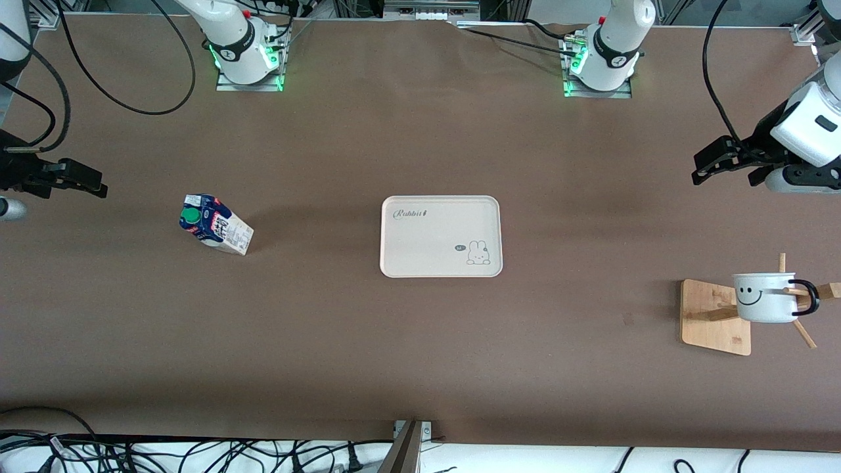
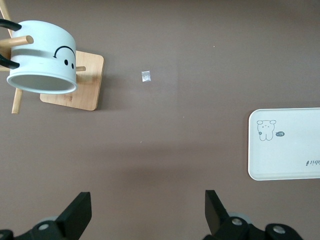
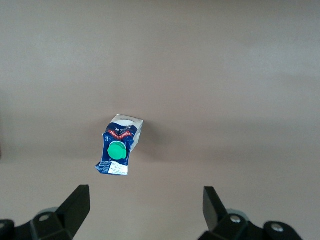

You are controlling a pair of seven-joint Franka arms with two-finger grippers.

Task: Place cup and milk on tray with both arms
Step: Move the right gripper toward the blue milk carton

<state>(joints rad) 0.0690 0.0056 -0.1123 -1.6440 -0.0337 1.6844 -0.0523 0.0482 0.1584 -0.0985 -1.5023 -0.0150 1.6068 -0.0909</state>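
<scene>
Both hands, left hand [image 1: 706, 164] and right hand [image 1: 89, 184], are hovering wide open w/ nothing held, milk [image 1: 215, 225] sitting on tabletop [image 1: 420, 341], tray [image 1: 441, 236] bare, cup [image 1: 765, 297] hanging on rack [image 1: 715, 316], prob. snagging its peg when lifted.

Matt brown table [image 1: 420, 341], cloth or paper look, faint creases. Smooth cream tray [image 1: 440, 263], plastic look, low sheen, printed lettering. Printed paperboard milk [image 1: 220, 226] carton, slightly glossy; green plastic cap [image 3: 117, 150]. Glossy white cup [image 1: 765, 299], enamel or ceramic look, black handle at 3 o'clock. Pale bamboo rack base [image 1: 706, 332], bare wooden pegs [image 2: 22, 40], satin. Matt black plastic fingers on left gripper [image 2: 145, 212] and right gripper [image 3: 145, 210].
</scene>
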